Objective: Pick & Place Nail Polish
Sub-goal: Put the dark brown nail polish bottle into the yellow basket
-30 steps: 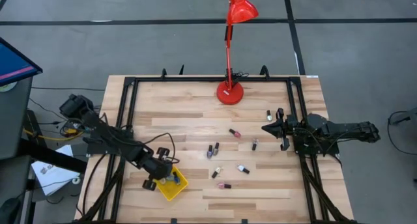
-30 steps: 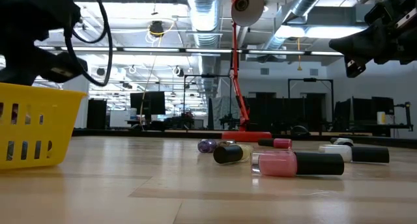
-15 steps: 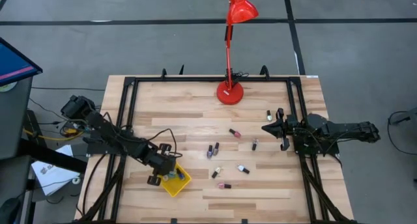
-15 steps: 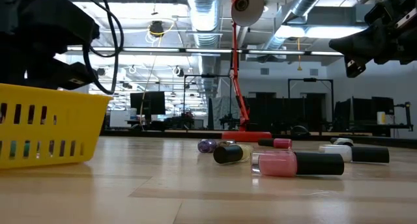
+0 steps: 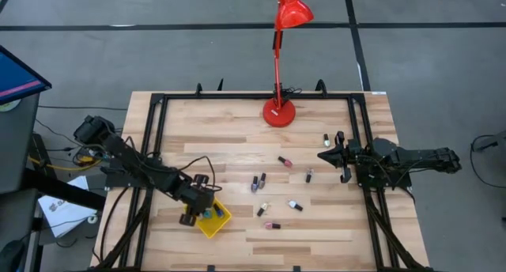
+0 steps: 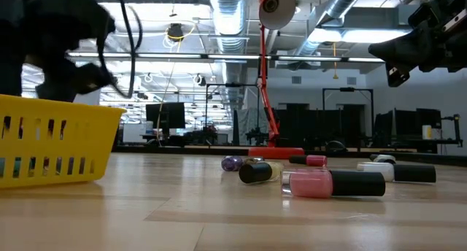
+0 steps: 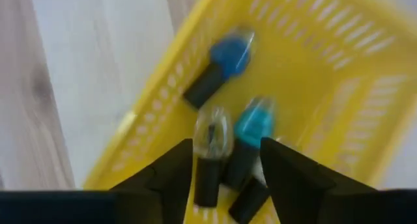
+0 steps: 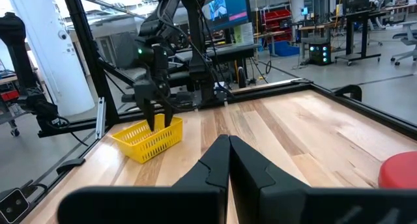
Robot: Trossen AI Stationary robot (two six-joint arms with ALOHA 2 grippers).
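Observation:
The yellow tray (image 5: 221, 222) stands near the table's front left; it also shows in the low view (image 6: 51, 145). In the left wrist view a blue bottle (image 7: 225, 61), a teal one (image 7: 251, 129) and a pale one (image 7: 212, 146) lie in it. My left gripper (image 5: 206, 209) is open, pointing down over the tray, its fingers on either side of the pale bottle in the wrist view (image 7: 225, 178). Several more bottles lie on the table's middle (image 5: 258, 182), (image 5: 272, 224), (image 6: 332, 183). My right gripper (image 5: 326, 156) is shut and empty, raised at the right.
A red desk lamp (image 5: 278, 112) stands on its round base at the table's far middle. A black frame (image 5: 158, 145) runs along the table's sides and far edge. One bottle (image 5: 325, 139) lies close by my right gripper. Bare wood shows in front of the tray.
My left gripper has barely moved, staying over the yellow tray. The tray has slid a little toward the right on the table. My right arm has kept still.

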